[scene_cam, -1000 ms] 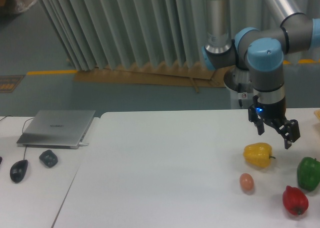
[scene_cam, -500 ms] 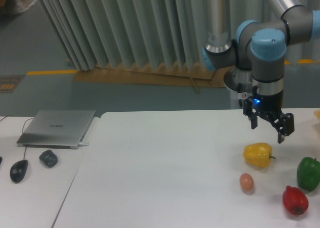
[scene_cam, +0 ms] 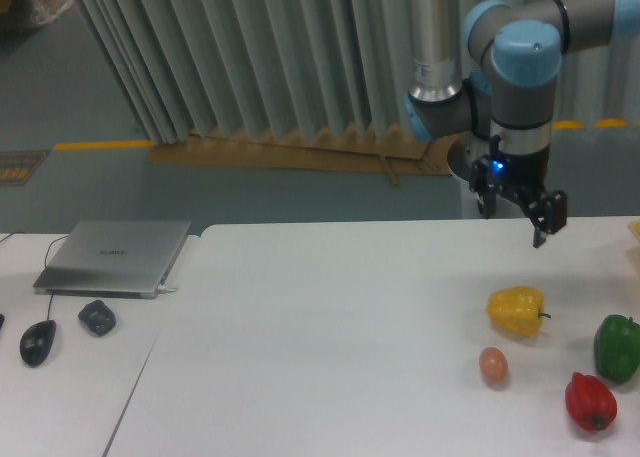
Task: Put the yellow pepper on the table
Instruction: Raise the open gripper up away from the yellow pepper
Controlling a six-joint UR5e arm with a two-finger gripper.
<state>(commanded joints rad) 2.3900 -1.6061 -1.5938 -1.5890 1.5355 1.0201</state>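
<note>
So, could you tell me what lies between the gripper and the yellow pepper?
Nothing: in the camera view only bare white table shows between the open gripper, hanging above, and the yellow pepper resting below it.

Green pepper point(scene_cam: 617, 347), far right. Red pepper point(scene_cam: 590, 401), just in front of it. Egg point(scene_cam: 492, 365), left of red pepper. Side desk point(scene_cam: 60, 377): closed laptop point(scene_cam: 115, 256), black mouse point(scene_cam: 38, 341), small dark object point(scene_cam: 97, 317).
</note>
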